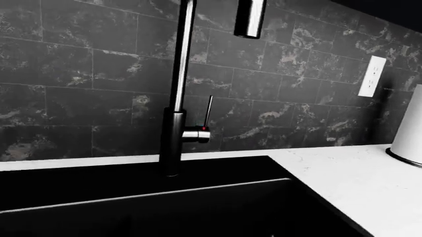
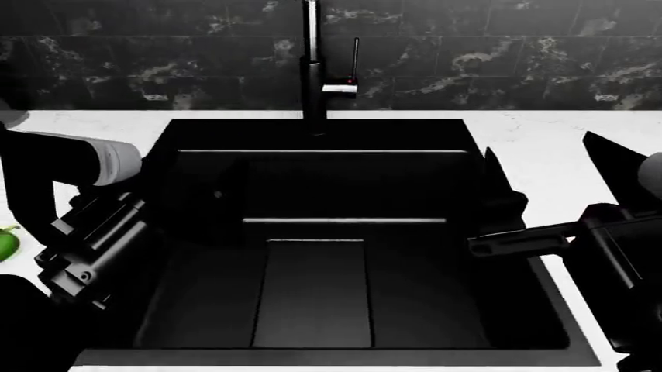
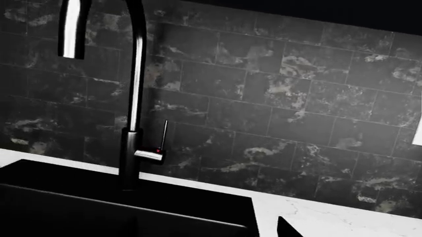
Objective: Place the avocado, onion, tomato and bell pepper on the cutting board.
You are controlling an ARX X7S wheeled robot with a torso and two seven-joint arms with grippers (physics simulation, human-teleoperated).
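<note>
White stone countertop (image 2: pixel 538 147) wrapping a black sink (image 2: pixel 321 256), set against dark marbled wall tile. Carries a tall faucet (image 2: pixel 310 70) behind the basin, a white cylindrical object (image 1: pixel 410 133) (only partly seen) near one corner, and a green item (image 2: pixel 5 244) at the left edge.

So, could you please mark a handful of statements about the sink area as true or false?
1. The sink is black and holds no vegetables. True.
2. The tap stands at the back of the sink, in front of dark tiles. True.
3. The cutting board lies in the sink. False: no board shows in any view.
4. A white wall socket sits on the tiled wall. True.
5. The tomato rests on the countertop right of the sink. False: that stretch is bare white; only a sliver of something green shows at the head view's left edge.
6. Water runs from the tap. False: none is visible.
</note>
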